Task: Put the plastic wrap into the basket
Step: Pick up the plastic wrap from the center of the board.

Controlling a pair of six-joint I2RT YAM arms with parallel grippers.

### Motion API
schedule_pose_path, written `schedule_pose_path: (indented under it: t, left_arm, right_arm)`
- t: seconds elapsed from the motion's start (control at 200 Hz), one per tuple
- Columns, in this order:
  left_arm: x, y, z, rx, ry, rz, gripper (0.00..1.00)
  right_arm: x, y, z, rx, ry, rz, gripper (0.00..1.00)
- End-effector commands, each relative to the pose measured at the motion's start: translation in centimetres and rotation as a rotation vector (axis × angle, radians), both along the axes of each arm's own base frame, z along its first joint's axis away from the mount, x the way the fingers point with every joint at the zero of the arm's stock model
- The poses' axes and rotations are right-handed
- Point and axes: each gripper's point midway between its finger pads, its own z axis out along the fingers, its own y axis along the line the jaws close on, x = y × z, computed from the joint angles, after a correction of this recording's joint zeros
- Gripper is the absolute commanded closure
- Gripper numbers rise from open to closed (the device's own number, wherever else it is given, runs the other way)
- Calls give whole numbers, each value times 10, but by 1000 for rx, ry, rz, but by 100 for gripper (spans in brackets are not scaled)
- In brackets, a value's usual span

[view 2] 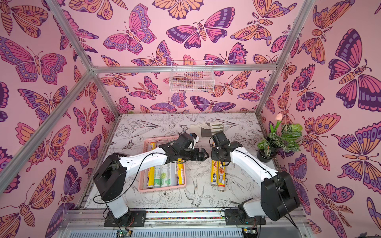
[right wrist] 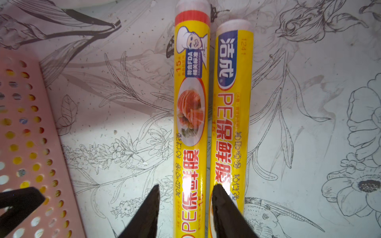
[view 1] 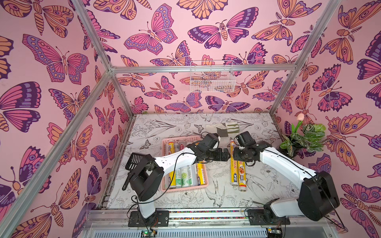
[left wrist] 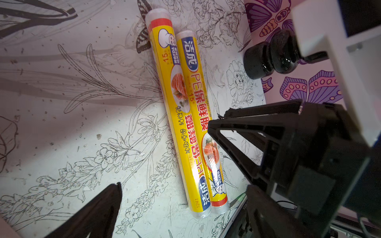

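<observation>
At the left edge of the desk (view 1: 226,197) lies one black slotted scoop (view 1: 134,161), partly behind the left arm (view 1: 175,159). Right of it sits the single pink basket (view 1: 185,189), holding plastic wrap rolls (view 1: 184,176) laid near to far. Five can be counted at its near end, a yellow one at each side and three whitish ones between. The left arm crosses above the basket's middle and hides the rest.

The left hand (view 1: 225,154) hovers over bare desk between the basket and two loose yellow rolls (view 1: 239,175), its fingers spread wide with nothing between them. The pair lies side by side, touching, right of the basket. The right hand (right wrist: 186,185) reaches down on it, its fingers open on either side of the left loose roll (right wrist: 190,107), which lies level beside its twin. The right arm (view 1: 284,164) covers part of the pair in both top views.

At the far end of the desk lies one folded cloth (view 1: 225,127), and one white wire basket (view 1: 212,82) hangs on the far wall. One potted plant (view 1: 305,138) stands at the right edge.
</observation>
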Motion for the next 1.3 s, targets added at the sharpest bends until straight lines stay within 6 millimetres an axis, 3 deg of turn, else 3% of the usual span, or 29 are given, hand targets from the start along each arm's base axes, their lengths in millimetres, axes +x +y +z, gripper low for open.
schedule_pose_path:
  t: [0.0,0.386,0.486,1.292]
  left_arm:
    - [0,-5,8,-24,-6,-20,0]
    - [9,5,8,-39,11,38,0]
    - [11,8,10,-42,5,41,0]
    - [12,17,8,-36,7,59,0]
  right_arm:
    - [-2,-7,-12,-52,41,9,56]
    - [3,2,-28,-66,103,64,58]
    - [3,3,-41,-84,140,66,58]
    - [11,13,-60,-109,168,70,52]
